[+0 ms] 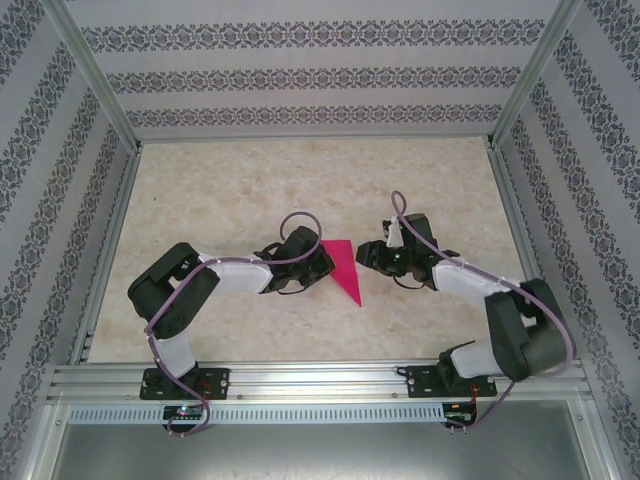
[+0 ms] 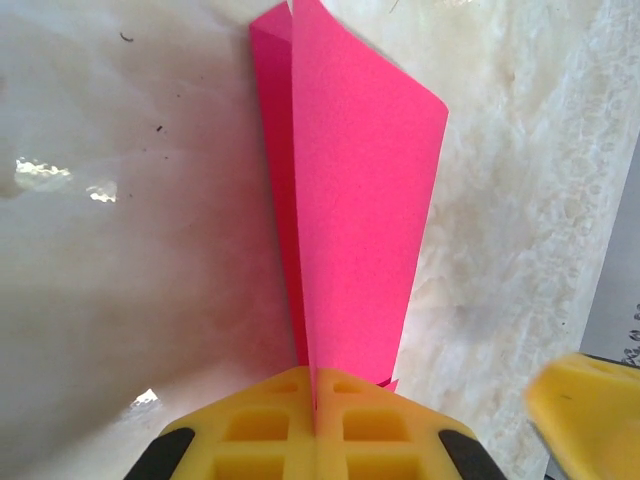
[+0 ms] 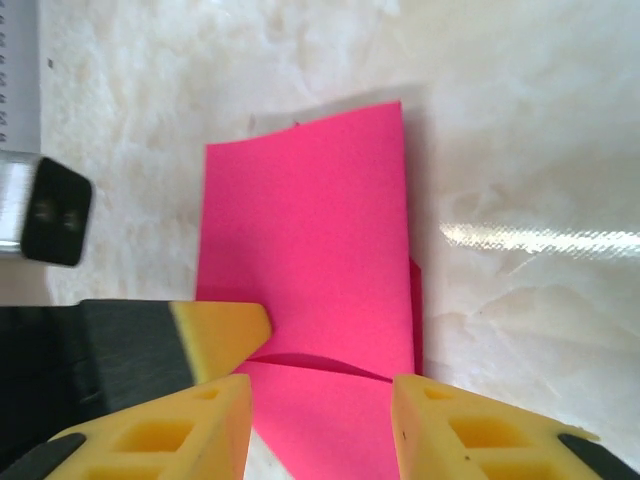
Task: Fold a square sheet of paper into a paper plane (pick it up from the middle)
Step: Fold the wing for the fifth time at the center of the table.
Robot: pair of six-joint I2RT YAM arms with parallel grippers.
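The left pincer [image 2: 315, 425] is clenched on the near end of a thin magenta-pink paper sheet [image 2: 360, 200]. The sheet is folded lengthwise and fans out ahead of the fingertips over the pale marbled tabletop [image 2: 120, 250]. The right pincer [image 3: 320, 420] is released, its yellow pads [image 3: 480, 430] apart either side of the sheet's opposite end, perhaps not touching it. The paper lies between both pincers.

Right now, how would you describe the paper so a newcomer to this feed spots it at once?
Look at the pale marbled table, in the gap between the two arms' black wrists. There the folded magenta-pink paper is pinched by the shut yellow fingers of the left gripper. Nothing else on the table is pink.
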